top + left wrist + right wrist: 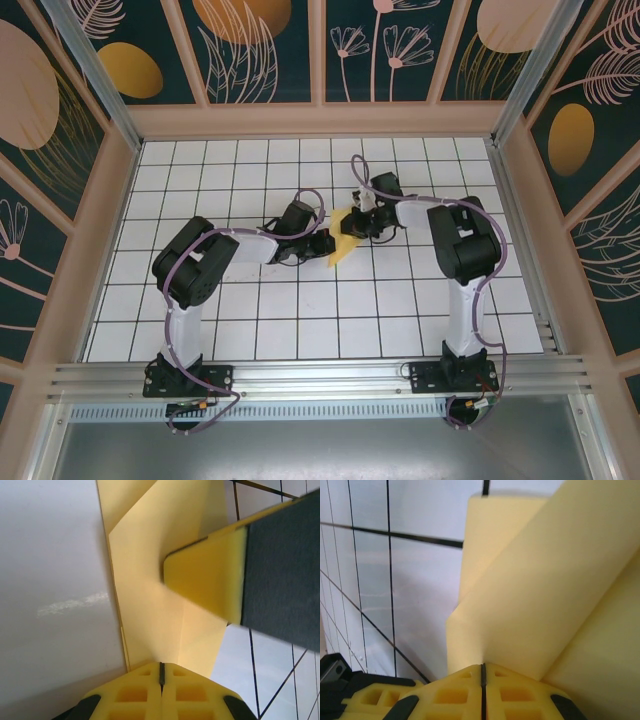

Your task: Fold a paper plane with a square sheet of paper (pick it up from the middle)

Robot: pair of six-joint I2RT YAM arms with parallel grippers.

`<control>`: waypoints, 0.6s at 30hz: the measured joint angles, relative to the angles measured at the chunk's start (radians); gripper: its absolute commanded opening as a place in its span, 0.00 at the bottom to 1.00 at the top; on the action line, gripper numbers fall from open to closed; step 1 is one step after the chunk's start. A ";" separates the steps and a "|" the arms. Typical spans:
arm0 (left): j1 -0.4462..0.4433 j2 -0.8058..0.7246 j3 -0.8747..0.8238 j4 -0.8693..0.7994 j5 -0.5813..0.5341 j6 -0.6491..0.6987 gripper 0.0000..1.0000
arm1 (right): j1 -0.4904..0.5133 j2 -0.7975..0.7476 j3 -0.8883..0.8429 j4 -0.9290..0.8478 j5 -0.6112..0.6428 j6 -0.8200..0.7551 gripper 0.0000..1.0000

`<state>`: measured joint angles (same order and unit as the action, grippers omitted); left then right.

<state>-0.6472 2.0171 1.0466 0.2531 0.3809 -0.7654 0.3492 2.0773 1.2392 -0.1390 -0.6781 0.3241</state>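
The pale yellow sheet of paper [343,243] is folded into layered flaps and lies on the table between both arms at mid-table. It tapers to a point toward the near side. My left gripper [325,243] is shut on its left edge, and in the left wrist view the paper [150,595] runs straight out of the closed jaws [161,669]. My right gripper [362,222] is shut and moves over the middle of the paper. In the right wrist view folded layers [535,595] run up from its closed jaws [483,669]. One right fingertip [205,577] lies against the paper.
The white gridded table [300,300] is walled by patterned panels [250,50] at the back and on both sides. A metal rail [320,375] carries the arm bases at the near edge. Purple cables [370,185] loop over both arms.
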 measured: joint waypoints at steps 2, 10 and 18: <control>0.000 0.000 0.000 0.000 0.000 0.003 0.00 | -0.019 0.016 0.023 0.000 0.001 0.005 0.09; 0.000 0.000 0.000 0.000 0.000 0.003 0.00 | -0.072 0.064 0.101 -0.007 0.019 0.046 0.09; 0.000 0.000 -0.001 0.001 0.000 0.006 0.00 | -0.110 0.098 0.161 -0.024 0.040 0.072 0.08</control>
<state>-0.6472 2.0171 1.0454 0.2539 0.3813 -0.7597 0.2390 2.1757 1.4006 -0.1635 -0.6376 0.3965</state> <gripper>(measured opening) 0.069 0.086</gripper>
